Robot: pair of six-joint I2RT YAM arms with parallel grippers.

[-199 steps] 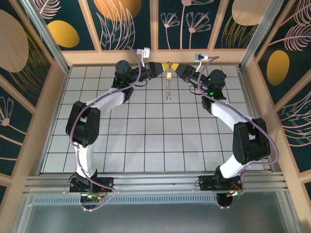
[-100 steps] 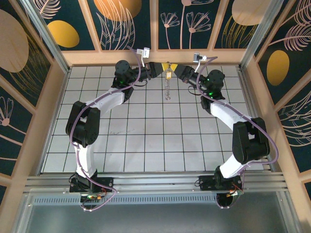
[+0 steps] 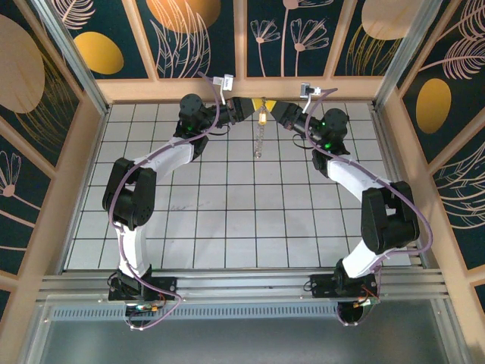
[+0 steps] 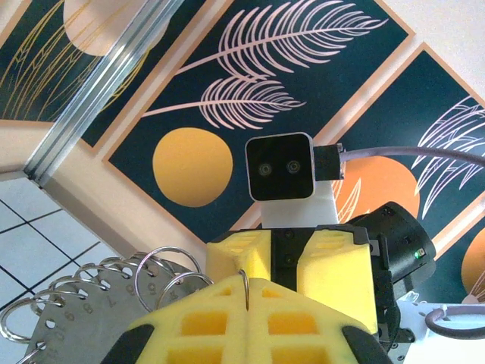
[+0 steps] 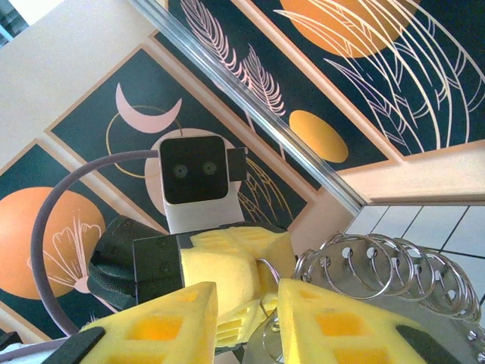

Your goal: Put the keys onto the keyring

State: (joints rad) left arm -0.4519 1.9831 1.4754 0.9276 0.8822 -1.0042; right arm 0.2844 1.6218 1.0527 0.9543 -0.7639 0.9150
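Top view: both arms are extended to the far edge of the tiled floor (image 3: 227,212) and meet tip to tip just in front of the back wall.

Left gripper (image 4: 246,296): noted fully closed. A thin wire loop of the keyring (image 4: 114,277) is pinched in the seam between its yellow fingers.

Right gripper (image 5: 248,307): set facing the left one at close range, jaws parted by a narrow gap, with a wire loop seen in that gap. Whether anything is clamped cannot be told.

Keyring: seen hanging clear of the floor, long and narrow, from the point where the grippers meet.

Key (image 3: 263,115): brass-gold, located at the top of the hanging keyring, between the two grippers.

Wrist views: a row of wire rings is seen threaded along the edge of a numbered metal plate (image 4: 83,330).
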